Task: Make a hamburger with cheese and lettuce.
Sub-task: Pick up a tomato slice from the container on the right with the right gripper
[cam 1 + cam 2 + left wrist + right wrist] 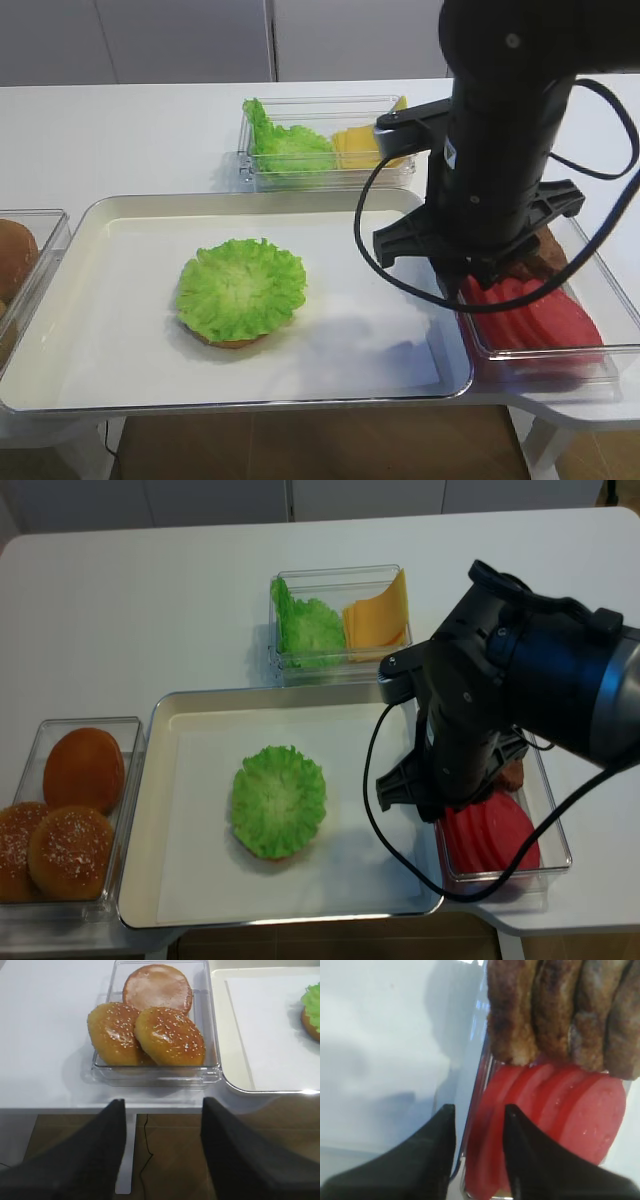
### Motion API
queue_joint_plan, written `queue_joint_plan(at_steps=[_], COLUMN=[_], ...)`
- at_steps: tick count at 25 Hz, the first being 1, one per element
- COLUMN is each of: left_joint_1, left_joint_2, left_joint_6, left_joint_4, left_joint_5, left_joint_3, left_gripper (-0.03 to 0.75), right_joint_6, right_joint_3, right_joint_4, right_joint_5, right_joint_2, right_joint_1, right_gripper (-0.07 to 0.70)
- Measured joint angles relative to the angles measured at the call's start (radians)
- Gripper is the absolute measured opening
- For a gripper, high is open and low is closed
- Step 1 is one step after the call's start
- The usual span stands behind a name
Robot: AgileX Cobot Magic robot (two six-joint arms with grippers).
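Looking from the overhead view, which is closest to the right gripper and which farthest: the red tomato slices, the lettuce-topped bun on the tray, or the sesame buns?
1. Red tomato slices, directly beneath the right gripper.
2. Lettuce-topped bun, mid-tray, leftward.
3. Sesame buns, far-left container.

My right arm (495, 150) hangs over the right side of the workspace, its wrist pointing nearly straight down, a black cable looping off its left side. The right gripper (479, 1125) shows in the wrist view with both dark fingers (437, 1155) spread apart, a narrow gap between them and nothing held. My left gripper (162, 1130) sits raised and drawn back at the left edge, its two dark fingers (95, 1155) wide apart and empty. From overhead I cannot see the left arm.
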State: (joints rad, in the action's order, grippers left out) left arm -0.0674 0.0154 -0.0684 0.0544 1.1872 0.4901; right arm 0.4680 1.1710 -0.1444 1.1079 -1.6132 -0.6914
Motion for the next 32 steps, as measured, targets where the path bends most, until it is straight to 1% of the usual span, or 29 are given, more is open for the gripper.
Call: queue_joint_plan(at_steps=[3,11,15,25,32], left_joint_1=[0.000,0.000,0.000,0.000,0.000], left_joint_2=[0.000,0.000,0.000,0.000,0.000], left_joint_6=[0.000,0.000,0.000,0.000,0.000], left_joint_4=[0.000,0.000,0.000,0.000,0.000], left_joint_5=[0.000,0.000,0.000,0.000,0.000], left_joint_3=[0.000,0.000,0.000,0.000,0.000], left_gripper=[0.362,0.362,0.362,0.362,0.362], right_joint_6=[0.000,0.004,0.004,0.031,0.031], right_joint_3=[0.000,0.000,0.000,0.019,0.094], right_joint_4=[0.000,-0.004,-0.004,-0.023,-0.023], right_joint_5=[0.000,-0.002,-0.002,0.008,0.049], right_joint_2=[-0.002,-0.002,-0.002,-0.002,-0.002], right_joint_1=[0.000,0.000,0.000,-0.001,-0.001], right_gripper=[0.232,0.121,0.087,0.066,0.063])
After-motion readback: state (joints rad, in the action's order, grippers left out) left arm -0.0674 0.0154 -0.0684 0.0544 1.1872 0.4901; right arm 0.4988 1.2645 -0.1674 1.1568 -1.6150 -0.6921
